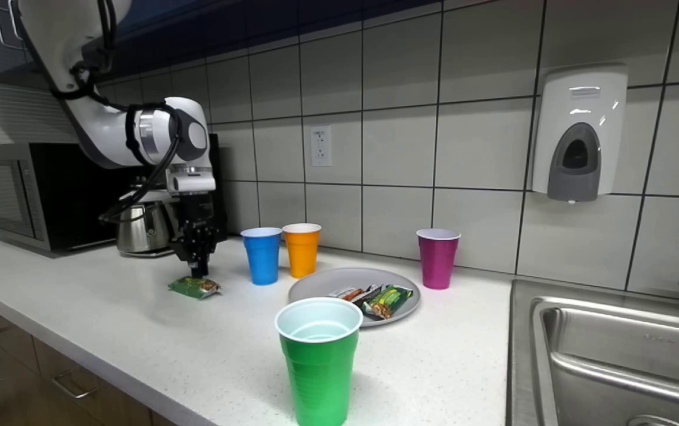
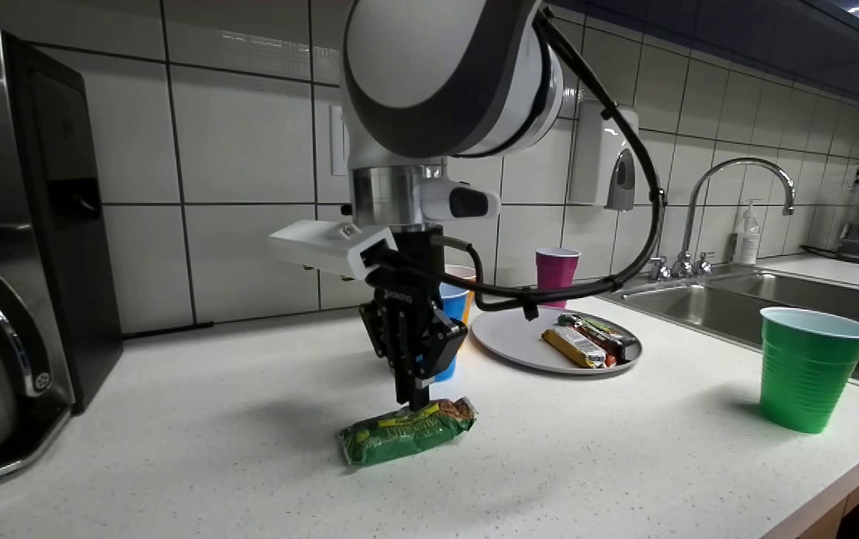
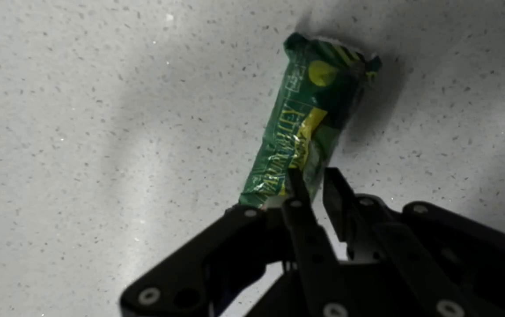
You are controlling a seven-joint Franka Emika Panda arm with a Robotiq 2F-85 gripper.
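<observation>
A green wrapped snack bar lies on the white counter, seen in both exterior views (image 1: 192,287) (image 2: 403,436) and in the wrist view (image 3: 296,119). My gripper (image 1: 199,273) points straight down over the bar. Its fingertips (image 2: 416,403) are at the bar's top, near its middle; whether they touch it is hard to tell. In the wrist view the gripper (image 3: 314,176) is part open with a narrow gap. The left finger overlaps the bar and the right finger stands beside the bar's edge. Nothing is clearly held. The bar's near end is hidden behind the fingers.
A grey plate (image 1: 330,281) holds several wrapped bars (image 1: 391,302). Blue (image 1: 263,257), orange (image 1: 302,251) and purple (image 1: 437,260) cups stand near the wall. A green cup (image 2: 815,370) stands near the counter's front edge. A sink (image 1: 617,361), a microwave (image 1: 70,195) and a steel pot (image 1: 144,229) flank the counter.
</observation>
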